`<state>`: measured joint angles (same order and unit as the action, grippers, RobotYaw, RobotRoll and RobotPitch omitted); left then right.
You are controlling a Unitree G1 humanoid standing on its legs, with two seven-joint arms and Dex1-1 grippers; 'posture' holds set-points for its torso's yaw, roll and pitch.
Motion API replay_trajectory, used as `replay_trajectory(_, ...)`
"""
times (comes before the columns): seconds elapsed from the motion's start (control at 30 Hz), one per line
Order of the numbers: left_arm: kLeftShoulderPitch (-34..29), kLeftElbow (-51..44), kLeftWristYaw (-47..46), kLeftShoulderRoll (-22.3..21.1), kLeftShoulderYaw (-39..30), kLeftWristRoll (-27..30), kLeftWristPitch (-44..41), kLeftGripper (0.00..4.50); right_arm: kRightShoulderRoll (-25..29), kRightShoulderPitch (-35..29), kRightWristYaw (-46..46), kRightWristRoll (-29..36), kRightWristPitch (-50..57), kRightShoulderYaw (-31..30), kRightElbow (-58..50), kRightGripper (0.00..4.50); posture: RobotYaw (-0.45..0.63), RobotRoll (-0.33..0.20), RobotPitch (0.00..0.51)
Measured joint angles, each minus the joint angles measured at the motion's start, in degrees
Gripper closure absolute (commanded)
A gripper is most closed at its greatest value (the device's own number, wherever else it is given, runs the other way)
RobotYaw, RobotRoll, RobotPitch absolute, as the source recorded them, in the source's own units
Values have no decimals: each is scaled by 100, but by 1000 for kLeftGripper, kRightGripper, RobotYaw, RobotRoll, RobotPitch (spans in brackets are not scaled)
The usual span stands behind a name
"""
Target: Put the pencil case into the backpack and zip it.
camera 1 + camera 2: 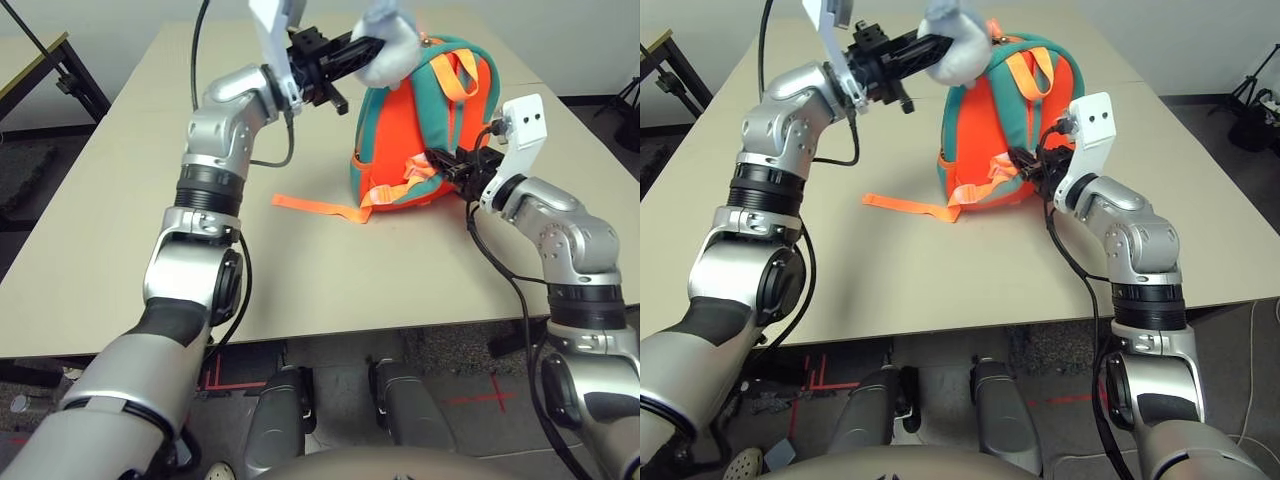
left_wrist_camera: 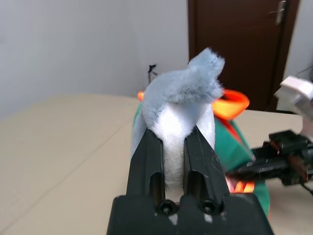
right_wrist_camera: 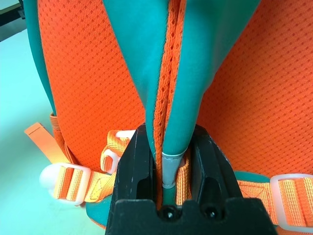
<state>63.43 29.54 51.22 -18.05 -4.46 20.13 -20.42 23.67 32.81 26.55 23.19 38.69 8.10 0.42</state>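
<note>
1. The left end effector is clamping its two black fingers on the fluffy grey-and-white pencil case near the top of the backpack, holding it raised above the tabletop.
2. The right end effector is pinching the teal shoulder straps with a grey band low on the backpack's strap side; its fingers are closing tight on either side of those straps.
3. The small bright orange mesh backpack with teal trim is standing upright on the tabletop between the two end effectors, with its orange carry loop rising at the top just beside the grey-and-white pencil case.
4. The orange webbing straps with translucent plastic buckles are hanging at the backpack's lower part, right next to the right end effector.
5. One loose orange webbing strap is lying flat on the tabletop, trailing from the backpack's base toward the robot's left.
6. The fluffy grey-and-white pencil case is showing in the left end effector's grip, raised above the tabletop.
7. The beige rectangular tabletop is carrying the backpack toward its far half.
8. A dark brown door is standing in the wall behind the scene.
</note>
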Motion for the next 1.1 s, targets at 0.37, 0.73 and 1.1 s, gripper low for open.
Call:
replay_trajectory(0.37,-1129,-512,-71,-329,33,4,-530,4300,-3,24,16,-8,-36,-33,68,3701,-179,0,109)
replay_trajectory(0.73,-1533,372,-3,-202,547,-379,-136,4301,1,50,19,-18,-80,-55,153,3701,-192,0,105)
replay_trajectory(1.1,-1211,1859,-69,222,741,-873,718,4302,21,59,17,-38,-86,-57,194,3701,-193,0,102)
